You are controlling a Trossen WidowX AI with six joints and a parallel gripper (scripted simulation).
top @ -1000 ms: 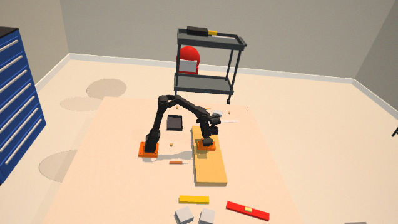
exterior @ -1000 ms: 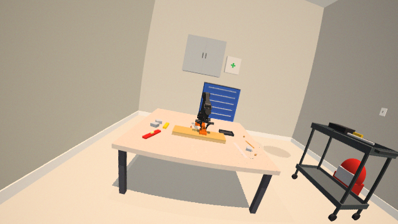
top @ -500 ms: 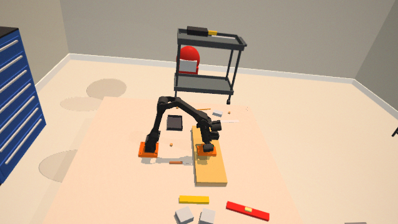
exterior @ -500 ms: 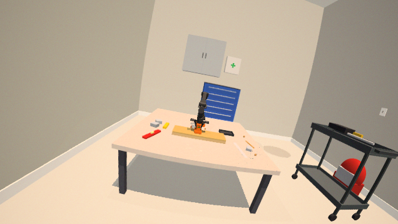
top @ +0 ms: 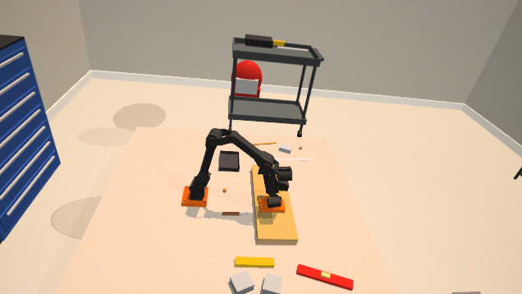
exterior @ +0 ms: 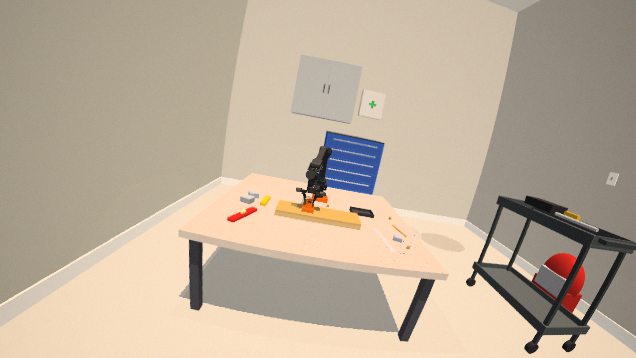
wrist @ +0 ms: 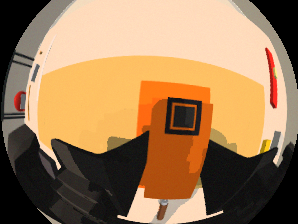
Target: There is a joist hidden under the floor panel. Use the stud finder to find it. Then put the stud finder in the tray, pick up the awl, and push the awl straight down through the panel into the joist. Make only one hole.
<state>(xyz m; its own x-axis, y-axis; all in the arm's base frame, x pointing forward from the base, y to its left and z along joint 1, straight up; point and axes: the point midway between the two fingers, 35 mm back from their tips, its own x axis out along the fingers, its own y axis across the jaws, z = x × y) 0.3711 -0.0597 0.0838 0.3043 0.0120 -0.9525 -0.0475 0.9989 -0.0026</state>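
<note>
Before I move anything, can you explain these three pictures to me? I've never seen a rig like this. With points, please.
The machine is one black jointed arm, bolted to an orange base [top: 185,201] on a table [top: 135,246] [exterior: 300,247]. It ends in a gripper [top: 273,202] [exterior: 308,204] [wrist: 173,136], two fingers that squeeze together.

The top picture looks down from above, the exterior one looks across the table from the side opposite the blue drawers, and the round wrist one looks out from the arm past its fingers.

Held in the gripper is the orange stud finder [top: 280,208] [exterior: 306,210] [wrist: 175,170], over the yellowish floor panel [top: 277,230] [exterior: 337,219] [wrist: 90,95].

Also on the table are the awl [top: 231,213] [wrist: 161,211], a dark tray [top: 220,169] [exterior: 361,213], a red level [top: 308,272] [exterior: 235,216] [wrist: 271,82] and a yellow block [top: 254,262] [exterior: 265,200] [wrist: 266,146].
</note>
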